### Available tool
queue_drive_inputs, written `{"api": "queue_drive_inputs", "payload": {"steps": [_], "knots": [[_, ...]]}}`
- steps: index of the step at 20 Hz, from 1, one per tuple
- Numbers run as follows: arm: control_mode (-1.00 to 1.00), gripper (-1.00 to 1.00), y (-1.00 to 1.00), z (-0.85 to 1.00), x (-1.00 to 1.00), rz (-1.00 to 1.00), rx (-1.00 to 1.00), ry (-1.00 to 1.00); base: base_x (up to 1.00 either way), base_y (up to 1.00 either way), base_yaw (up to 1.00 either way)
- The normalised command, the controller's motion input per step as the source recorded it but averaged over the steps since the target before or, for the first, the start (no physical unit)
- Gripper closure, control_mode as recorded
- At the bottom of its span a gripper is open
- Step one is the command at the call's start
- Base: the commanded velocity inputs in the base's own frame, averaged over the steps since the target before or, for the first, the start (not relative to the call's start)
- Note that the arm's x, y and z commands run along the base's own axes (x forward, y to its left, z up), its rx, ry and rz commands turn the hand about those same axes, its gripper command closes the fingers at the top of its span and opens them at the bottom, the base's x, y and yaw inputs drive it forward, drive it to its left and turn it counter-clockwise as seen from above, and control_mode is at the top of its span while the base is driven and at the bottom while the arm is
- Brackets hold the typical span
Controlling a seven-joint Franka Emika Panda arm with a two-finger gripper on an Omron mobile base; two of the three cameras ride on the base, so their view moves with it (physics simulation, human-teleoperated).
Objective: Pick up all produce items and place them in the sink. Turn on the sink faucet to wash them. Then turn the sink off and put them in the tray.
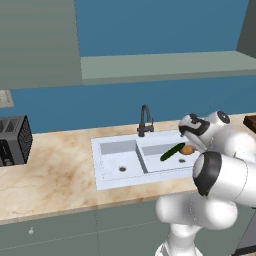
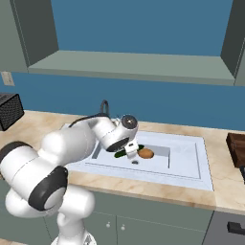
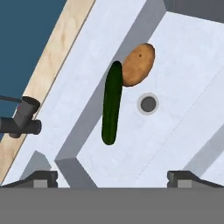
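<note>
Over the larger basin of the sink [image 1: 107, 172], arm bent forward and down from the base, wrist tipped so the gripper [image 3: 113, 178] looks into the basin from above. Jaws spread wide, nothing between them, both fingertips [image 3: 40, 178] clear of the produce. Hand in the right base view sitting just above the basin, right by the potato.

Down in that larger basin: cucumber [image 3: 111, 103] and potato [image 3: 138, 64], touching. Cucumber's long axis running diagonal across the basin floor in the left base view, one end up against the potato, other end leaning toward the divider wall between the two basins. Potato tucked near the back wall, dark round drain [image 3: 148, 104] just beside both.

Smaller basin with just its own drain. Black gooseneck faucet [image 1: 145, 120] upright on the rim behind the divider. Dark brown tray [image 2: 236, 149] on the counter well off to the right of the sink, black toaster [image 1: 15, 140] way off left.
</note>
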Motion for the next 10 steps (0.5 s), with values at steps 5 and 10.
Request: {"api": "queue_drive_inputs", "payload": {"steps": [5, 10], "knots": [[-1.00, -1.00, 0.06, 0.46, -0.19, 0.16, -0.09, -0.12, 0.00, 0.00, 0.00], [-1.00, -1.00, 0.05, 0.43, -0.04, 0.15, -0.13, -0.12, 0.00, 0.00, 0.00]]}}
